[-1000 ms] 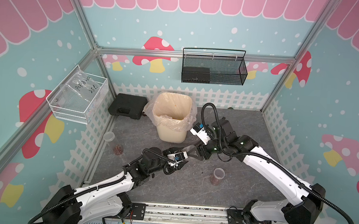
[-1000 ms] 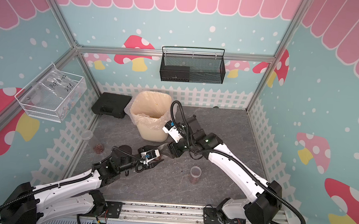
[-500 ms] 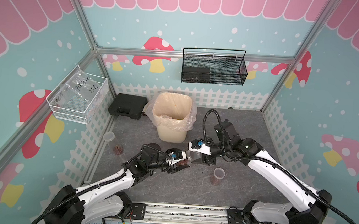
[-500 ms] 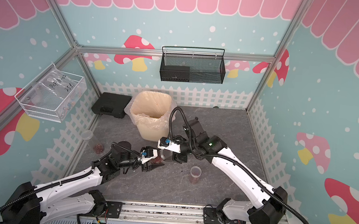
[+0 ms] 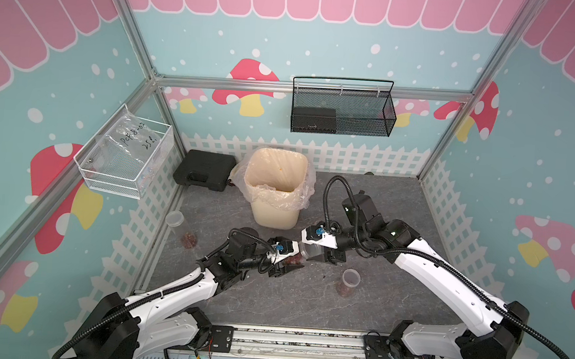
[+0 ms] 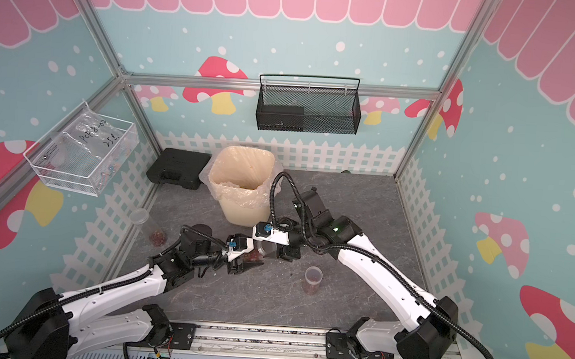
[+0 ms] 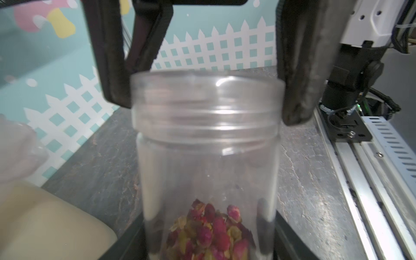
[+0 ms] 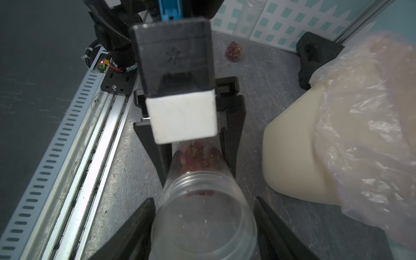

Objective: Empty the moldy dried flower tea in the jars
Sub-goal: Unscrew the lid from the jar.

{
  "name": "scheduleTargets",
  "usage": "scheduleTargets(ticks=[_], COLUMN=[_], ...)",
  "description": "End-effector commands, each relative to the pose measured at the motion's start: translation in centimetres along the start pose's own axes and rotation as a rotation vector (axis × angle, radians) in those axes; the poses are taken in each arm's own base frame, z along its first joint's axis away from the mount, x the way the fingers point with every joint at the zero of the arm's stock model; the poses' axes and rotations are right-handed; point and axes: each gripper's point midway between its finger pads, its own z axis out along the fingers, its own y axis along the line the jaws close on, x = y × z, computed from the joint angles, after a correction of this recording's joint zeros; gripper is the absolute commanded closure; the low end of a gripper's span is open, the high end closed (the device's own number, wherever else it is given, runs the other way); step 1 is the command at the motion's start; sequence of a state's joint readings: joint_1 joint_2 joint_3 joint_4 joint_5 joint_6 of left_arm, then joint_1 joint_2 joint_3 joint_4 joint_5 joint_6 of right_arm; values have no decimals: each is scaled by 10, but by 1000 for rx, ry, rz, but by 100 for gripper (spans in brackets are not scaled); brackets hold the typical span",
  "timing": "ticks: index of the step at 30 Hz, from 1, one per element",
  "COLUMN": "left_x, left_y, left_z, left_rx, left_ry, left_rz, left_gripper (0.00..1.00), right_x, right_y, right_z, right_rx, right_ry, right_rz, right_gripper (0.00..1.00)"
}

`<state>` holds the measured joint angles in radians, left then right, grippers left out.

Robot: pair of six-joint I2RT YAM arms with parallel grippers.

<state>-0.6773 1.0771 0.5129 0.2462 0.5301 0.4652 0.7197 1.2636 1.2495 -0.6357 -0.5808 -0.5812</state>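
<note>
Left wrist view shows a small clear plastic cylindrical jar gripped at its base end by the left gripper, whose fingers are partly spread around it. The moldy dried flower tea, reddish-pink and yellowish buds, is piled at that end. A flat round clear lid is on the jar. The right gripper has one black finger at each side of the lid, jaws wide. I cannot tell whether they press it or stand just off it.

In both top views the jar lies nearly level above the gray stone-patterned tabletop, just in front of the cream plastic-lined waste bin. A second clear jar stands by the white fence print, on the robot's left. A third clear jar stands near the right arm. Each has reddish bits at the bottom.
</note>
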Motion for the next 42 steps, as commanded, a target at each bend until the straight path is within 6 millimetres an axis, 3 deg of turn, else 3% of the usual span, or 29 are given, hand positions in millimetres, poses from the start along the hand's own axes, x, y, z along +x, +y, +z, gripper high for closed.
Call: scheduleTargets(ticks=[1, 6, 11, 16, 22, 25, 30, 33, 38, 42], left_x=[5, 4, -1, 0, -1, -2, 1, 2, -6, -7], left_y=[17, 24, 27, 24, 20, 20, 14, 1, -36, -46], left_z=[-3, -7, -9, -8, -5, -6, -4, -1, 4, 6], left_rx=[-117, -184, -212, -206, -193, -193, -162, -84, 174, 267], left_ry=[30, 33, 30, 42, 51, 54, 62, 55, 5, -1], left_rz=[65, 102, 125, 135, 143, 147, 142, 127, 33, -13], left_gripper=[85, 85, 86, 86, 86, 86, 86, 87, 87, 88], right_x=[-51, -39, -5, 18, 19, 21, 14, 10, 5, 6], right_y=[-5, -23, -26, -22, -17, -15, -11, -7, -19, -18], right_z=[-34, -51, -26, -2, 15, 18, 17, 12, 0, 6], right_rx=[107, 268, 229, 165, 83, 62, 20, -2, 94, 36], right_ry=[-231, -217, -58, 55, 62, 69, 53, 48, 60, 90], right_rz=[59, 334, 620, 772, 800, 789, 636, 358, -180, -288], right_gripper=[5, 2, 2, 3, 22, 39, 63, 76, 83, 83])
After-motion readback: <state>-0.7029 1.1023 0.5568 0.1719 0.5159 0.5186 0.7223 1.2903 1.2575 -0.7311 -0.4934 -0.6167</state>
